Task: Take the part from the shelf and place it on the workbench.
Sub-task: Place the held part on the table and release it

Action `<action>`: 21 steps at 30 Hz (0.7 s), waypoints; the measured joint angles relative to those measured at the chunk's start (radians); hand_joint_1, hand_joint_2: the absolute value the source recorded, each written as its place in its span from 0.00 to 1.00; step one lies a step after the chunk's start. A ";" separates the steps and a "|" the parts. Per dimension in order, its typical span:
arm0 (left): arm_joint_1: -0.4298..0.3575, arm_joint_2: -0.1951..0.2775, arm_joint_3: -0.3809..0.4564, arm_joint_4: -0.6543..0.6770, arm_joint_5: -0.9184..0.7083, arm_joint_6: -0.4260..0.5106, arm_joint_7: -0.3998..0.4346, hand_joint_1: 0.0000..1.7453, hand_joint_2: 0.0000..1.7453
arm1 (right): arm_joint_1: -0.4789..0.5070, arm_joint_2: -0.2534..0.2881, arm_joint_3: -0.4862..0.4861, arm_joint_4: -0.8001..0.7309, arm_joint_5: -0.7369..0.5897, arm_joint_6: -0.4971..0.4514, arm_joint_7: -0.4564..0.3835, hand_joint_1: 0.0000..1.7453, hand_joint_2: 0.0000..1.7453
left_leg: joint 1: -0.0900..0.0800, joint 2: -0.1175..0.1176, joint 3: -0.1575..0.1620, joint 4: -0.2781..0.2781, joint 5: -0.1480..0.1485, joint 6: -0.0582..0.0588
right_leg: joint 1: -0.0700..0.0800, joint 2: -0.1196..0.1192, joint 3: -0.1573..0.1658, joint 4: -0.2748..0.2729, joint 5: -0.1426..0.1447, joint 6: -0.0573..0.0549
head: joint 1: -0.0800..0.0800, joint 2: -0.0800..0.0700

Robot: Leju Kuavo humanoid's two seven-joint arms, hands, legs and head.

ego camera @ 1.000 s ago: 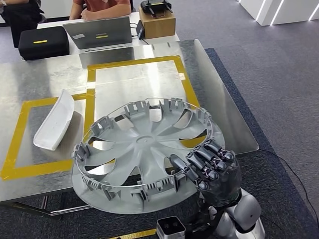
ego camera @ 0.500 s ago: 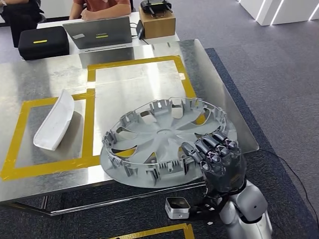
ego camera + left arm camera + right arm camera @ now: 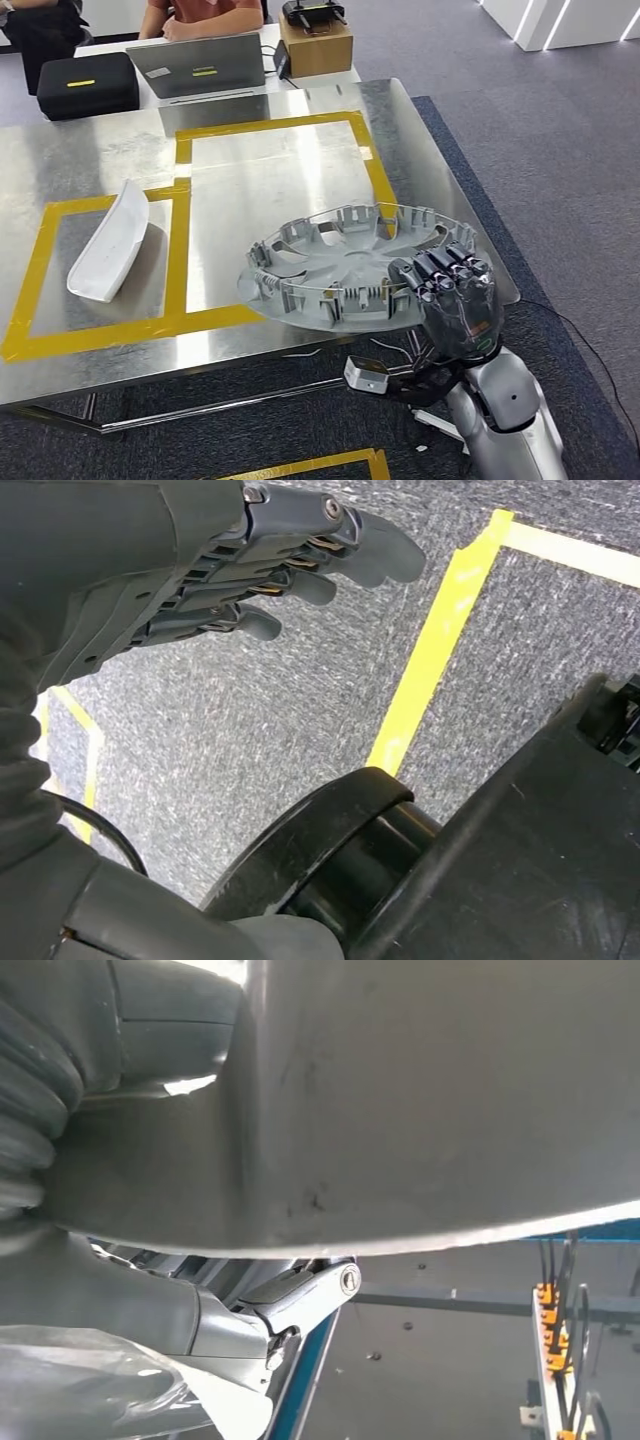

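A humanoid robot's right hand (image 3: 453,290) holds a grey plastic wheel cover (image 3: 355,265) by its rim at the lower right of the head view, fingers curled over the edge nearest the robot. The cover lies almost flat, inner side up, over the near right corner of the shiny metal workbench (image 3: 249,170); whether it already rests on the surface or hangs just above it cannot be told. Most of the disc reaches away from the hand toward the centre of the frame, across the yellow tape outline (image 3: 177,235), so the setting-down looks to turn on lowering it and letting the rim go. In the right wrist view the cover's pale underside (image 3: 423,1100) crowds the lens.

The left hand (image 3: 249,560) hangs over grey carpet crossed by a yellow floor line (image 3: 430,650), fingers stretched out and holding nothing; the right arm is plainly the one at work.

At the left of the bench lies a white curved part (image 3: 109,243). Beyond, at the top of the frame, stand a laptop (image 3: 198,65), a black case (image 3: 87,85) with a yellow mark, and a cardboard box (image 3: 315,45). A person (image 3: 204,15) sits behind. No writing or brand can be read.
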 joint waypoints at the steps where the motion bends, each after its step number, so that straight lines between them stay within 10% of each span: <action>1: 0.000 0.000 0.000 0.000 0.000 0.000 0.000 0.00 1.00 | -0.004 -0.006 0.001 0.006 0.000 0.000 0.008 1.00 1.00 | 0.000 0.000 0.000 0.000 0.000 0.000 | 0.000 0.000 0.000 0.000 0.000 0.000 | 0.000 0.000; 21: -0.001 0.002 0.006 0.001 -0.013 -0.003 0.006 0.00 1.00 | -0.206 -0.220 0.214 0.266 0.000 0.000 0.360 1.00 1.00 | -0.001 0.000 0.000 0.001 0.000 0.001 | -0.001 0.001 0.000 0.000 0.001 0.001 | 0.000 0.000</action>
